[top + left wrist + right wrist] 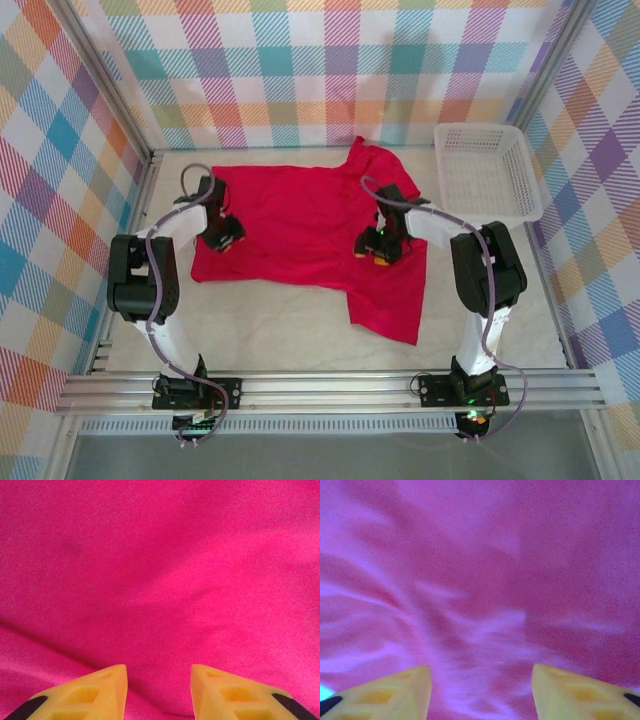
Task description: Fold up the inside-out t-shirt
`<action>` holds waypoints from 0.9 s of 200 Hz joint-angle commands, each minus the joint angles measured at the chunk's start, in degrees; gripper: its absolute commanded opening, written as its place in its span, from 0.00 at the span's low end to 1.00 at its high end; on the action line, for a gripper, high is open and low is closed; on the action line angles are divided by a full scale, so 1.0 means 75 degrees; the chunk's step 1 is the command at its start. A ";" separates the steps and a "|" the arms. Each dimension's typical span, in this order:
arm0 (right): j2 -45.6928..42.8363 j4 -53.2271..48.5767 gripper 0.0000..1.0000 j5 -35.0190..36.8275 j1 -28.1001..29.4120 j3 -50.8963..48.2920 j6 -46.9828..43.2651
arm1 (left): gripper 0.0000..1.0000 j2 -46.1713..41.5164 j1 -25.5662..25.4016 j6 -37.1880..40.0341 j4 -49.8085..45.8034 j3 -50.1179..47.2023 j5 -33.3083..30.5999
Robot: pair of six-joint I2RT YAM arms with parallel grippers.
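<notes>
Pastel plaid cloth walls point(330, 70) on three sides, pale tabletop point(270, 335), aluminium rail point(330, 388) along near edge, even light

no legible text, labels, brands or numbers, none on the red t-shirt point(300, 225), white mesh basket point(487, 170), plaid walls point(330, 70)

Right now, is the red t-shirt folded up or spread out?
Spread out. The t-shirt lies wide and mostly flat across the table, a bit wrinkly and crooked, with no neat fold made in it.

Robot lab cell, aluminium frame point(330, 390), plaid walls point(330, 60)
</notes>
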 commanded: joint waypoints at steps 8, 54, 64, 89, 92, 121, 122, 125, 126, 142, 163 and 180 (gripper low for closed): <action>-0.0383 0.0653 0.49 0.0068 0.0101 -0.1291 0.0684 | 0.37 -0.0087 0.0685 -0.0485 0.0548 -0.0954 0.0450; -0.1395 0.0392 0.45 0.0607 0.0556 -0.2884 0.1237 | 0.36 -0.0939 0.1522 -0.0491 0.0095 -0.1921 0.0039; -0.1688 0.0242 0.45 0.0738 0.0557 -0.2985 0.1303 | 0.36 -0.1314 0.1567 -0.0446 -0.0080 -0.1978 -0.0165; -0.2202 -0.0432 0.47 0.1221 0.0557 -0.2064 0.1000 | 0.36 -0.2116 0.1363 -0.0423 -0.0477 -0.1590 -0.0279; -0.2216 -0.0461 0.47 0.1252 0.0557 -0.1889 0.0926 | 0.36 -0.2159 0.1278 -0.0406 -0.0551 -0.1472 -0.0333; -0.1434 -0.0155 0.53 0.1565 0.0501 0.0151 0.0184 | 0.37 -0.1552 0.0159 -0.0028 -0.0677 0.0210 -0.0495; -0.1381 -0.0143 0.53 0.1577 0.0500 0.0238 0.0148 | 0.37 -0.1493 0.0123 -0.0002 -0.0694 0.0291 -0.0499; -0.1208 -0.0123 0.53 0.1648 0.0481 0.0489 0.0061 | 0.37 -0.1302 0.0042 0.0036 -0.0748 0.0550 -0.0514; -0.1151 -0.0121 0.53 0.1665 0.0478 0.0571 0.0034 | 0.37 -0.1227 0.0006 0.0047 -0.0770 0.0637 -0.0521; -0.0115 -0.0142 0.51 0.1934 0.0325 0.1963 -0.0250 | 0.35 -0.0012 -0.0276 0.0185 -0.1113 0.2041 -0.0716; 0.1264 -0.0144 0.48 0.2053 0.0003 0.3619 -0.0321 | 0.33 0.1454 -0.0295 0.0264 -0.1414 0.3591 -0.0868; 0.2442 -0.0386 0.46 0.2006 -0.0337 0.4947 -0.0066 | 0.32 0.2571 -0.0265 0.0305 -0.1806 0.4912 -0.0968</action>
